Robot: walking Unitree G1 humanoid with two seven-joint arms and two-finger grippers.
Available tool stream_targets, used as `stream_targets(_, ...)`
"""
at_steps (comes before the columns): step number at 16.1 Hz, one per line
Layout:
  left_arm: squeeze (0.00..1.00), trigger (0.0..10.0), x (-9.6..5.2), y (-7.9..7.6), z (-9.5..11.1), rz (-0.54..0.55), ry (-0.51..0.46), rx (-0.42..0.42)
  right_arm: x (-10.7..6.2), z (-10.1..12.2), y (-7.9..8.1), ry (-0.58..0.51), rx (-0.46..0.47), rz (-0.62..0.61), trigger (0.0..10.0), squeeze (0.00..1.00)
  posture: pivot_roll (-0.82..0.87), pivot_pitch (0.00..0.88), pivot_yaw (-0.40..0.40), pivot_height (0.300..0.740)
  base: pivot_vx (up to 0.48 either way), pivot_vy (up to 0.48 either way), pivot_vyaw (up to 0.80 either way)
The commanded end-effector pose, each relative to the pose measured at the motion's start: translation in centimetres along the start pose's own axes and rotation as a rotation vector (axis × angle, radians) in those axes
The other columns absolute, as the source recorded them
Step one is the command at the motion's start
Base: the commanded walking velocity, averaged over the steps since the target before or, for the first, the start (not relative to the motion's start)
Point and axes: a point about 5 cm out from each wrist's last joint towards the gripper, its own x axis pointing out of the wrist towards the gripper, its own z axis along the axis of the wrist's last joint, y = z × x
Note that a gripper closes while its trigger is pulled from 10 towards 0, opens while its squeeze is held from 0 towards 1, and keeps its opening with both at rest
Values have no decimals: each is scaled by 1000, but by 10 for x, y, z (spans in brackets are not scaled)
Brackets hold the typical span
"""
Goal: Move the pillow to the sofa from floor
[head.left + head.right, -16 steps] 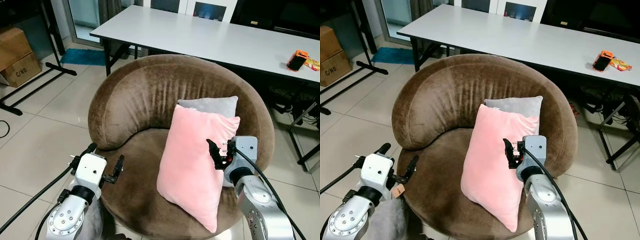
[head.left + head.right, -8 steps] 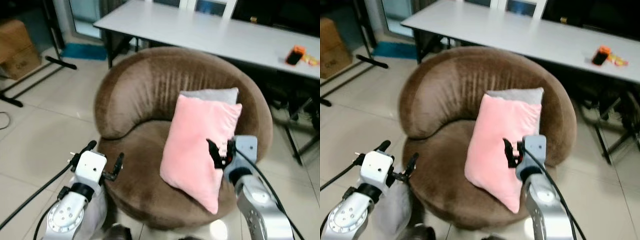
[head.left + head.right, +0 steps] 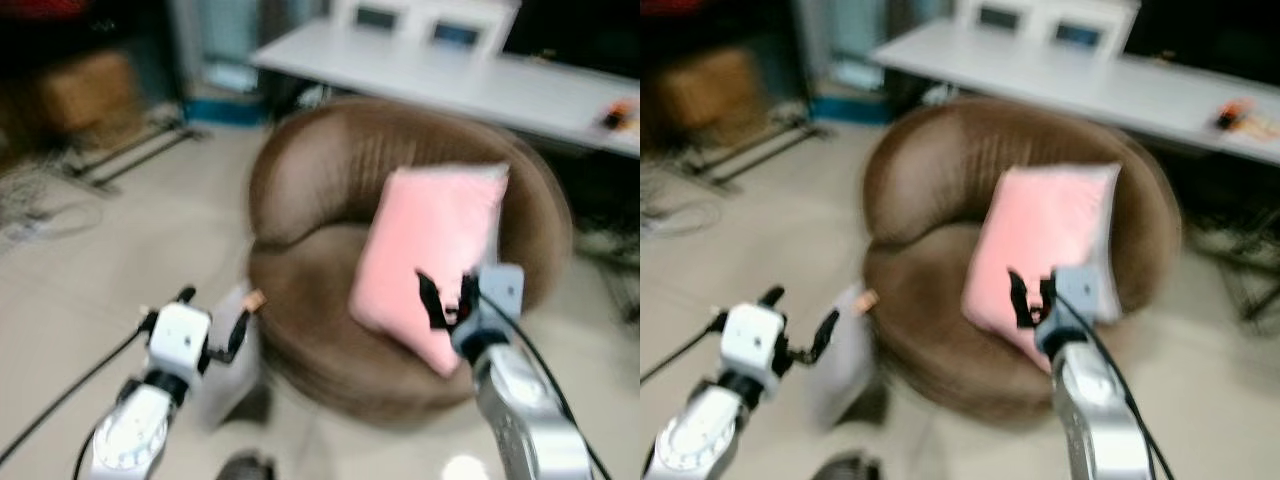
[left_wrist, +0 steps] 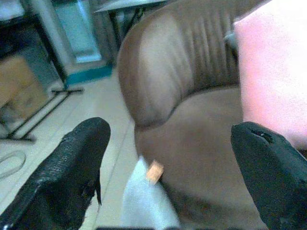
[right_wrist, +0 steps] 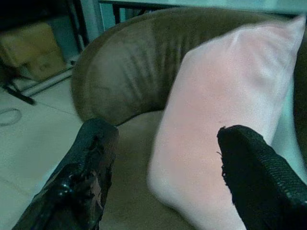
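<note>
My head cameras looked down and forward, blurred, at the brown armchair (image 3: 330, 250). Both wrist cameras faced it from close in, sharing its seat and the pink pillow (image 5: 230, 120).

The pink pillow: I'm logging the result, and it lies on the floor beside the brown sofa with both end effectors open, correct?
Not on the floor. The left eye view shows the pink pillow propped upright on the brown sofa seat. Both the left end effector and right end effector are open.
</note>
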Motion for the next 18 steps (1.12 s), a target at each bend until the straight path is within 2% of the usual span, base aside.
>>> stream_targets(1,1000,0,5,3,11,-5,-44,21,-1,4,-1,-24,18,10,0,820,42,0,-63,740,0,0,0)
stream_targets(2,737,0,5,3,10,-6,-44,24,-1,5,-1,-25,15,12,0,0,42,0,-62,740,0,0,0)
stream_targets(3,294,0,5,3,10,-3,-43,30,-1,5,-1,-24,14,11,0,0,42,0,-63,740,0,0,0)
stream_targets(4,8,0,5,3,10,-1,-42,35,-1,5,0,-25,14,12,0,0,42,0,-62,740,0,0,0)
stream_targets(6,0,0,5,6,9,22,-35,56,-1,4,-1,-21,8,7,0,0,41,0,-61,740,0,0,0)
stream_targets(7,0,10000,6,8,8,39,-20,60,0,3,-2,-6,-12,-10,4078,0,41,0,-61,740,0,0,0)
stream_targets(8,0,10000,7,9,8,43,-17,61,0,-1,-3,21,-21,-21,10000,0,41,0,-61,740,0,0,0)
stream_targets(18,0,10000,8,9,9,42,-24,75,1,-2,-2,30,-22,-20,10000,0,44,0,-60,740,0,372,0)
